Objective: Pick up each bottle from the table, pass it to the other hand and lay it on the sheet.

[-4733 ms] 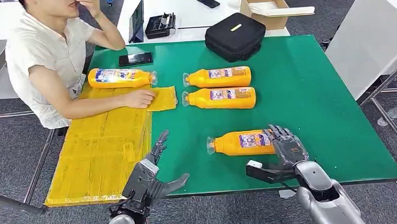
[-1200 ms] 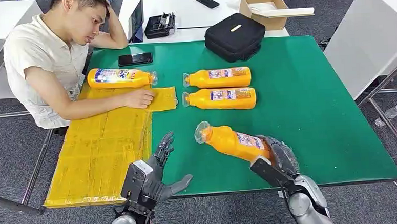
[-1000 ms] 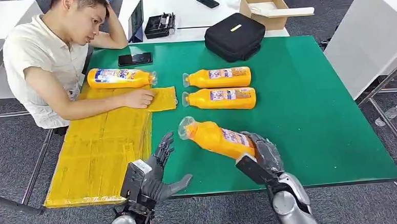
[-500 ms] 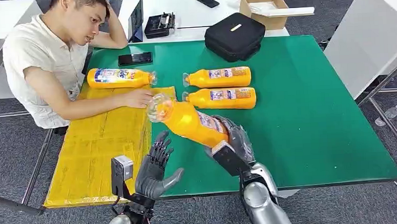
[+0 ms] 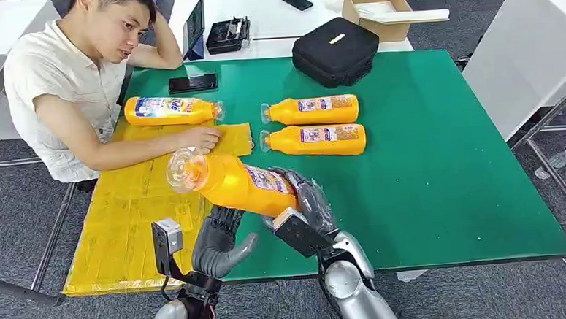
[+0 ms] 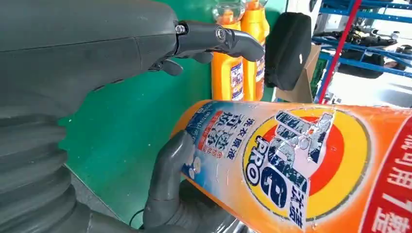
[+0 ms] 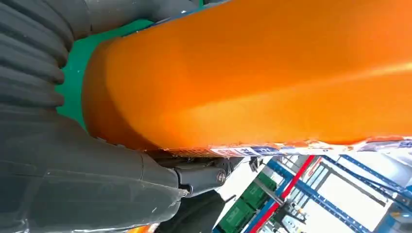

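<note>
the right hand (image 5: 306,206) grips the base end of an orange plastic bottle with a printed label (image 5: 234,182), holding it tilted above the green counter (image 5: 441,166) beside the yellow sheet (image 5: 140,218). the left hand (image 5: 215,243) is spread, empty, just beneath it.

The head view looks forward and down from high on the robot across the green table (image 5: 441,158). The left wrist view sits close behind the left hand (image 6: 87,73), turned sideways, facing along the table toward the black bag (image 6: 286,48). The right wrist view is nearer still, pressed against the orange bottle (image 7: 252,73), which all three views share
</note>
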Action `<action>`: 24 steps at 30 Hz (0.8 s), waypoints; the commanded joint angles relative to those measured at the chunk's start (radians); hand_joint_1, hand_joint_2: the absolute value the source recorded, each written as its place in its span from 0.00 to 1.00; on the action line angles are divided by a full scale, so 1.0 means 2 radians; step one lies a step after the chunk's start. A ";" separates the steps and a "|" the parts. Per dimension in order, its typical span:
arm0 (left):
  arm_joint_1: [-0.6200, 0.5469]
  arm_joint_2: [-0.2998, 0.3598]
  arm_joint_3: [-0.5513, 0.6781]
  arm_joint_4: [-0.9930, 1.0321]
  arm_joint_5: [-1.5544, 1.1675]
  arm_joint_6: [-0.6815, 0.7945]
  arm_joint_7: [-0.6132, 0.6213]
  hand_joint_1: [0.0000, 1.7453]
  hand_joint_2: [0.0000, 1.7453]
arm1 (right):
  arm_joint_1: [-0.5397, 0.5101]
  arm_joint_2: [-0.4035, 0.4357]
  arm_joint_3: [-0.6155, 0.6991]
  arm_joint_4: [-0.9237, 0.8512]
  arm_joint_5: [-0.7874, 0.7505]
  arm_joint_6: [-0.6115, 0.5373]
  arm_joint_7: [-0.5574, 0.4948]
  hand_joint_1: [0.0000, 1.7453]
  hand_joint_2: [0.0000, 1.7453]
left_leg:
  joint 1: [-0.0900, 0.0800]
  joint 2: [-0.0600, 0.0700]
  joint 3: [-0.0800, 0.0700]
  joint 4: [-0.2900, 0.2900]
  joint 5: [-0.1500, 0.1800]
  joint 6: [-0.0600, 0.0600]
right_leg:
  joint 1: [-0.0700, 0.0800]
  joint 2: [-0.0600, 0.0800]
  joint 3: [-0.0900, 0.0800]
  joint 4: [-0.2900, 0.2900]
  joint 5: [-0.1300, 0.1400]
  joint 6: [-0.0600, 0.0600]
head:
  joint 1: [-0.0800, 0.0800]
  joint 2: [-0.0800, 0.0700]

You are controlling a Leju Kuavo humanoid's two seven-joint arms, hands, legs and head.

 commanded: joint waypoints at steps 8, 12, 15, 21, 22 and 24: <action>-0.031 -0.029 0.007 0.037 0.016 0.001 -0.011 0.00 1.00 | -0.025 -0.010 0.027 0.033 -0.001 0.005 -0.006 1.00 1.00 | 0.000 0.000 0.001 0.000 0.000 0.000 | 0.001 0.000 0.001 0.000 0.000 -0.002 | 0.000 0.000; -0.034 -0.029 0.004 0.020 0.007 0.006 -0.021 0.00 1.00 | -0.025 -0.011 0.034 0.052 -0.006 0.006 -0.003 1.00 1.00 | 0.001 0.001 0.001 0.000 -0.001 0.000 | 0.001 0.000 0.002 0.000 0.000 -0.002 | 0.000 0.000; -0.032 -0.029 0.005 0.007 0.001 0.008 -0.034 0.00 1.00 | -0.023 -0.011 0.033 0.065 -0.009 0.003 -0.003 1.00 1.00 | 0.000 0.000 0.000 0.000 0.000 0.000 | 0.001 0.000 0.001 0.000 0.000 -0.001 | 0.000 0.000; -0.012 -0.029 0.004 -0.040 -0.008 0.009 -0.052 0.00 1.00 | -0.014 -0.013 0.021 0.079 -0.013 -0.003 0.003 1.00 1.00 | 0.001 0.000 0.000 0.000 0.000 0.000 | 0.001 -0.001 0.001 0.000 0.000 -0.001 | 0.000 0.000; -0.012 -0.029 0.004 -0.040 -0.007 0.009 -0.053 0.00 1.00 | -0.013 -0.013 0.021 0.079 -0.012 -0.004 0.002 1.00 1.00 | 0.000 0.000 0.000 0.000 0.000 0.000 | 0.001 0.000 0.001 0.000 0.000 -0.001 | 0.000 0.000; -0.012 -0.029 0.004 -0.040 -0.007 0.009 -0.053 0.00 1.00 | -0.013 -0.013 0.021 0.079 -0.012 -0.004 0.002 1.00 1.00 | 0.000 0.000 0.000 0.000 0.000 0.000 | 0.000 0.000 0.001 0.000 0.000 -0.001 | 0.000 0.000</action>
